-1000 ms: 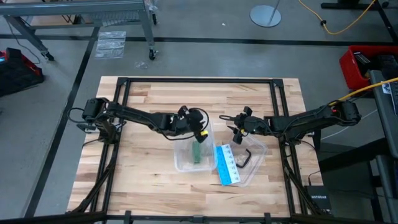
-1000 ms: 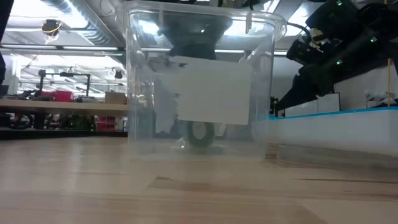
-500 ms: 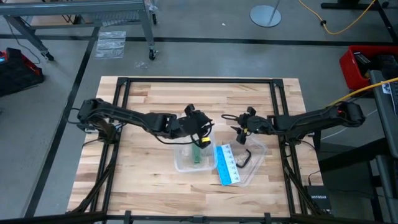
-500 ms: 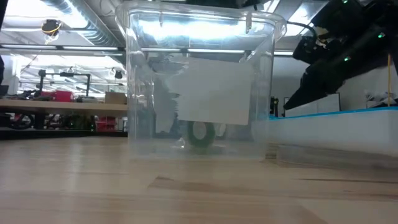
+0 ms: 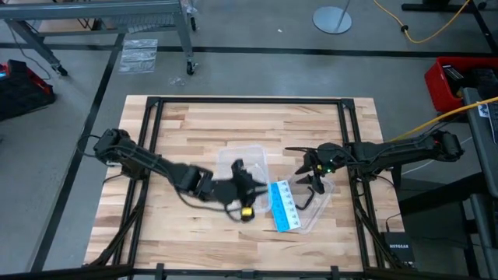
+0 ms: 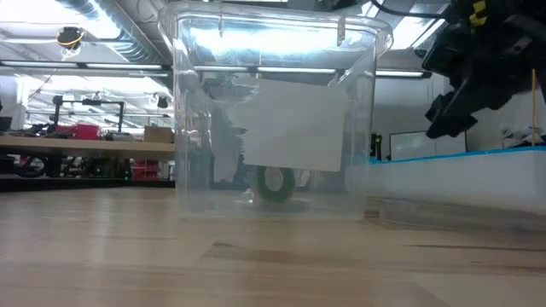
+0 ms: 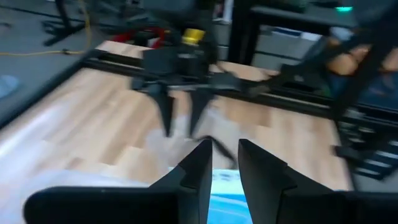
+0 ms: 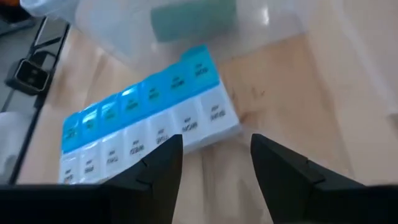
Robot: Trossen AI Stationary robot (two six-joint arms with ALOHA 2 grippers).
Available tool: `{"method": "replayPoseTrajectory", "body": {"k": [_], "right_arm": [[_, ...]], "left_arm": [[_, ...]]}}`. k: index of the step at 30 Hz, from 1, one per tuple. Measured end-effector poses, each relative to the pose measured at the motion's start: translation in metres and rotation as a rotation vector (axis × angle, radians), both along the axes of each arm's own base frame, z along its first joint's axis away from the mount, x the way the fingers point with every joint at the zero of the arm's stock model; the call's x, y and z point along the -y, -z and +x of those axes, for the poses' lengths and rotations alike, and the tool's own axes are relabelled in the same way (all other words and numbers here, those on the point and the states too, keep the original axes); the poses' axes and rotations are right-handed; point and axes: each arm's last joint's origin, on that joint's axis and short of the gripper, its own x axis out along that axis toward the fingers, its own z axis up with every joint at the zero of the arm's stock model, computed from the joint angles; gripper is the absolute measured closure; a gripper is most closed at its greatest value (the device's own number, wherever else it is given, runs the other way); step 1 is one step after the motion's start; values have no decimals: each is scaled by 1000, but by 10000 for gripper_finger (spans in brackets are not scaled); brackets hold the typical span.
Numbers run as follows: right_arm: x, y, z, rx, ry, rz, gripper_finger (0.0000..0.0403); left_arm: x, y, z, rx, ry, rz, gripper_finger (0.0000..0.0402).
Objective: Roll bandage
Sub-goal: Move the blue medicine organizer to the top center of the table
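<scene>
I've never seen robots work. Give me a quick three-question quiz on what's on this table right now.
1. True or false: the green bandage sits rolled up inside the clear container.
2. What lies on the table beside the container? A) scissors B) a blue-and-white pill box C) a cup
3. Fill in: the right gripper has its fingers ____ and holds nothing.

Key: 1 true; 2 B; 3 open.
</scene>
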Motion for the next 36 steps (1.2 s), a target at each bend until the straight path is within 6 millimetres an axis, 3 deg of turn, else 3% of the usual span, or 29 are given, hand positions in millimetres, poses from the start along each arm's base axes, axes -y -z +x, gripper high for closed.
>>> {"method": "replayPoseTrajectory", "body": {"k": [6,11,20,25,28,32,36], "right_arm": [[-1,5,-3,-72,9,49,210],[-1,6,-4,-87,-8,73,210],[-2,6,-4,-98,18,125,210],[-1,5,-2,-86,63,114,210],[-2,5,-3,-115,75,210,210],[-14,3,-5,-173,-51,383,210],[-35,2,-8,-202,-108,399,210]], "left_arm": [[44,20,5,43,96,-22,356],[61,34,9,36,142,25,376],[56,25,11,80,127,186,401],[53,28,12,58,117,177,394],[53,29,12,48,120,188,393],[53,30,12,31,132,225,399],[51,31,12,12,139,257,399]]}}
